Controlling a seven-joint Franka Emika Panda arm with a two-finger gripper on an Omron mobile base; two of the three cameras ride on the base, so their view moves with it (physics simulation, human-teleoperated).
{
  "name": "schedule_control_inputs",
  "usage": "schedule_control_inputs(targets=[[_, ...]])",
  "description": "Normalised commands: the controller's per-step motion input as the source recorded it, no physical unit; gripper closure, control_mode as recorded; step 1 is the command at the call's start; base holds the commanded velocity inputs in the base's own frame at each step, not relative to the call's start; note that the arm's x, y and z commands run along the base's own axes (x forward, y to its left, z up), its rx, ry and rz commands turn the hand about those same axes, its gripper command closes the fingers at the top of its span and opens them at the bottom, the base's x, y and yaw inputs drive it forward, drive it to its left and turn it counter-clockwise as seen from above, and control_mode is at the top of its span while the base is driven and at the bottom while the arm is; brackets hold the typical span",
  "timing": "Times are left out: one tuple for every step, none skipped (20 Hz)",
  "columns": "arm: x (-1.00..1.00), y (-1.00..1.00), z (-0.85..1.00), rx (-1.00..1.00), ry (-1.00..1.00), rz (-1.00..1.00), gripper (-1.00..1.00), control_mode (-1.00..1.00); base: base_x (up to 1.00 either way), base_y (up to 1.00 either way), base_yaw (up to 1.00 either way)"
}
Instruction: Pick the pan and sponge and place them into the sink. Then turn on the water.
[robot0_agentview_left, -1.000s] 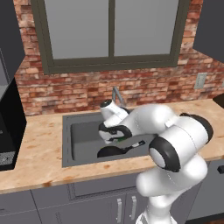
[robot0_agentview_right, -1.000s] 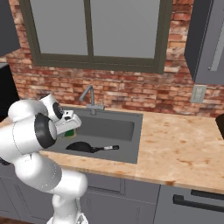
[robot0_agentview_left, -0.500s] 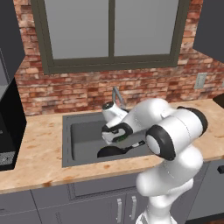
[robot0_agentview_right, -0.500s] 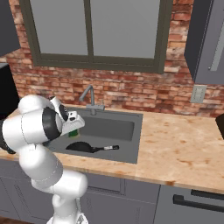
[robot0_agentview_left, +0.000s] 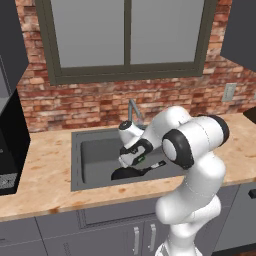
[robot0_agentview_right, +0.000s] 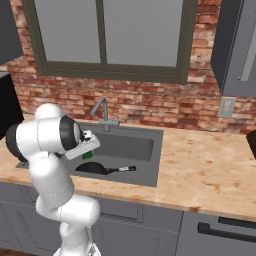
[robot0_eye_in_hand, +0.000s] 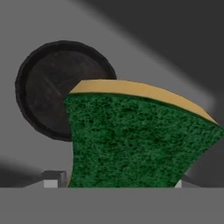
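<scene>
The sponge (robot0_eye_in_hand: 135, 144), green face with a yellow layer behind, sits clamped between my fingers in the hand view, and my gripper (robot0_eye_in_hand: 116, 181) is shut on it. In the left base view the gripper (robot0_agentview_left: 135, 158) hangs inside the sink (robot0_agentview_left: 95, 155), just above the black pan (robot0_agentview_left: 127, 173). The pan (robot0_agentview_right: 92, 168) lies flat on the basin floor with its handle pointing right. From the hand, the pan (robot0_eye_in_hand: 52, 87) lies below and beyond the sponge. A sliver of green sponge (robot0_agentview_right: 88, 155) peeks out by the gripper (robot0_agentview_right: 88, 150).
The slim faucet (robot0_agentview_left: 133, 108) stands at the sink's rear edge. Wooden counter (robot0_agentview_left: 45, 170) runs on both sides of the basin, wider on the right (robot0_agentview_right: 210, 165). A black appliance (robot0_agentview_left: 10, 140) stands at the far left, and a brick wall with a window rises behind.
The arm's elbow has swung up and back. The hand with the sponge has stayed over the pan in the sink, shifting only slightly.
</scene>
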Motion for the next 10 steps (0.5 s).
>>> schedule_control_inputs(targets=[[0.29, -0.13, -0.2, 0.0, 0.0, 0.05, 1.0, -1.0, 0.0, 0.0, 0.0], [0.29, -0.12, -0.22, 0.0, 0.0, 0.05, 1.0, -1.0, 0.0, 0.0, 0.0], [0.29, -0.11, -0.29, 0.0, 0.0, 0.05, 1.0, -1.0, 0.0, 0.0, 0.0], [0.27, -0.09, -0.33, 0.0, 0.0, 0.05, 1.0, -1.0, 0.0, 0.0, 0.0], [0.25, -0.06, -0.39, 0.0, 0.0, 0.06, 1.0, -1.0, 0.0, 0.0, 0.0], [0.26, -0.05, -0.44, 0.0, 0.0, 0.06, 1.0, -1.0, 0.0, 0.0, 0.0], [0.24, -0.01, -0.49, 0.0, 0.0, 0.05, 1.0, -1.0, 0.0, 0.0, 0.0], [0.24, 0.0, -0.53, 0.0, 0.0, 0.05, 1.0, -1.0, 0.0, 0.0, 0.0], [0.24, 0.0, -0.54, 0.0, 0.0, 0.05, 1.0, -1.0, 0.0, 0.0, 0.0], [0.24, 0.0, -0.54, 0.0, 0.0, 0.05, 1.0, -1.0, 0.0, 0.0, 0.0]])
